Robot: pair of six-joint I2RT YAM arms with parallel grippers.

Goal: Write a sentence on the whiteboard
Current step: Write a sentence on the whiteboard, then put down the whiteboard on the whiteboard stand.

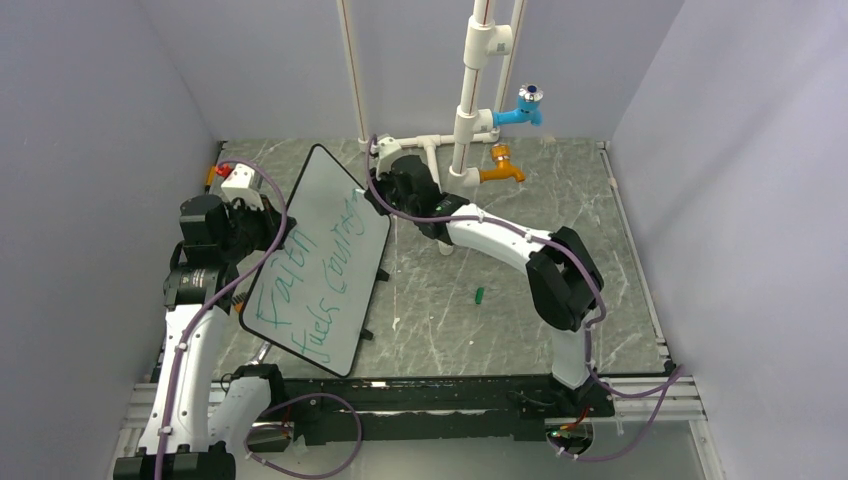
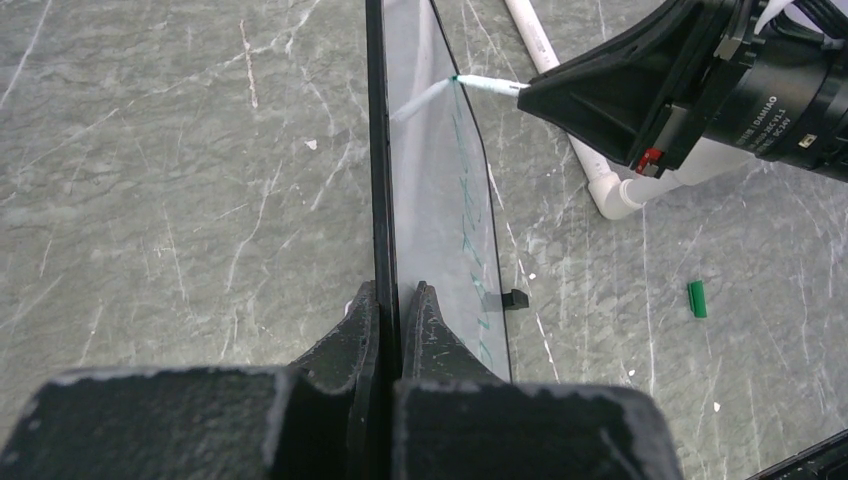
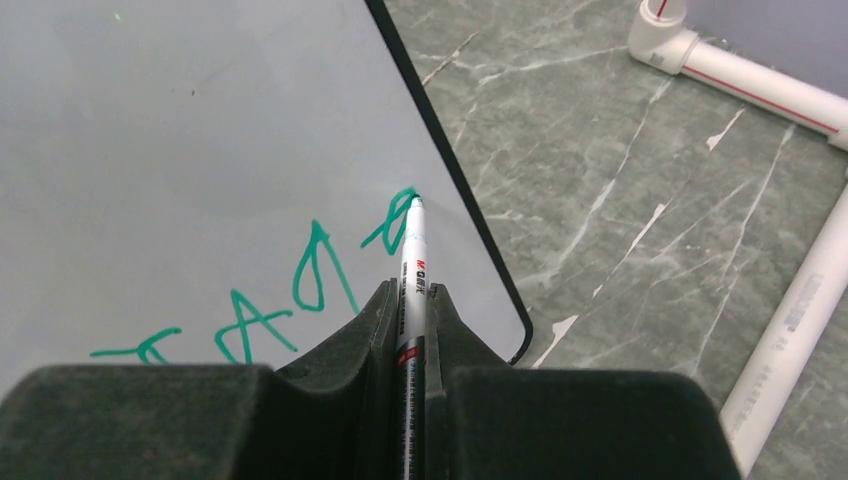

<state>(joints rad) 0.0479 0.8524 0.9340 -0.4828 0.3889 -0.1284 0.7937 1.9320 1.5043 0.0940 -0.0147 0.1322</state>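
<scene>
Left of the whiteboard (image 1: 325,200), the left arm (image 1: 190,345) is showing white link shells, black joint housings and a purple cable (image 1: 286,212) looping alongside, while right of the whiteboard the right arm (image 1: 495,240) is wearing the same colours, its black motor housing (image 2: 780,90) carrying small white lettering, seemingly "DAMIAO".

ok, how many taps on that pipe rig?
2. The blue tap sits higher on the white pipe upright, at the back; the orange tap is just below it. The right arm could hide more.
</scene>
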